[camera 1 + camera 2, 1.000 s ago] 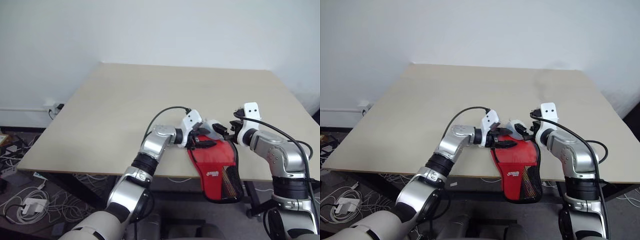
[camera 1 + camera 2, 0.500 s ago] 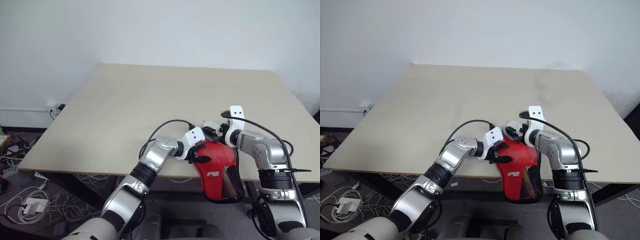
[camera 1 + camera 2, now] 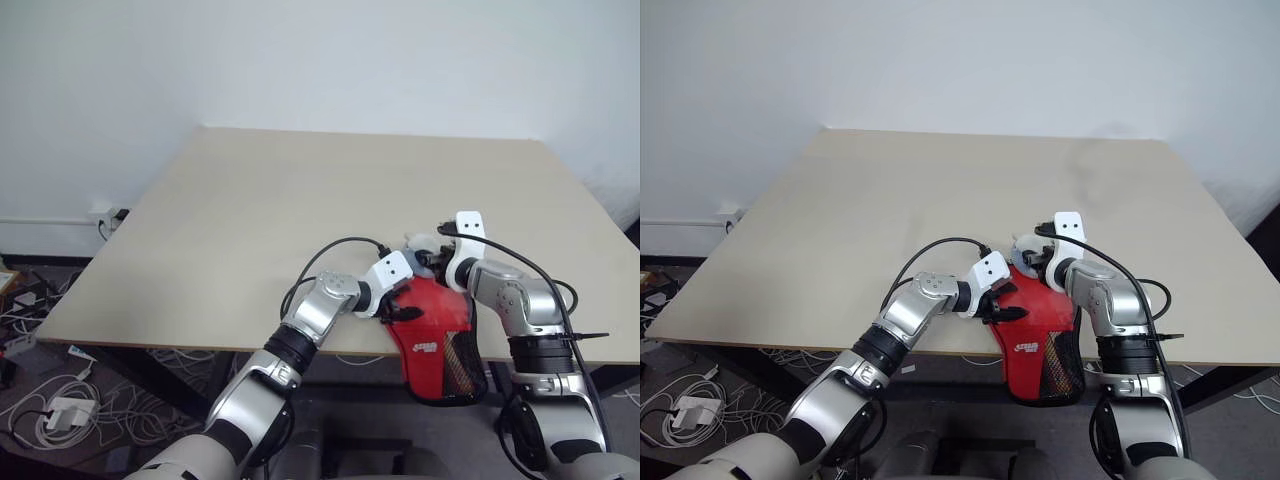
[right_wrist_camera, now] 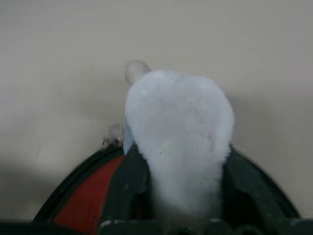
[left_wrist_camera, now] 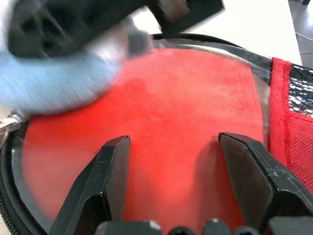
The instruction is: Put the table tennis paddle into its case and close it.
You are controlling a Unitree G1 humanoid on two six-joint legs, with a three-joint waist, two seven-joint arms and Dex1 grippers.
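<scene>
Bearing an unreadable white logo, the case [image 3: 432,335] lies under the open left claw [image 5: 171,161].

Even, soft room light; both wrist views blurred up close.

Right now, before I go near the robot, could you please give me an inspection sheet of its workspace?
Surface: beige table, mostly bare.
Job's things: red case at the near edge, its mesh end hanging over; table tennis paddle inside, its red face under the clear half. Zip state: cannot tell.
Clutter: none on the table beyond the case.
Grippers: left gripper open, over the clear half. Right gripper at the case's far rim, with an unidentified pale piece.
Cables: black arm cable; loose floor cables.
Surroundings: white wall.
</scene>
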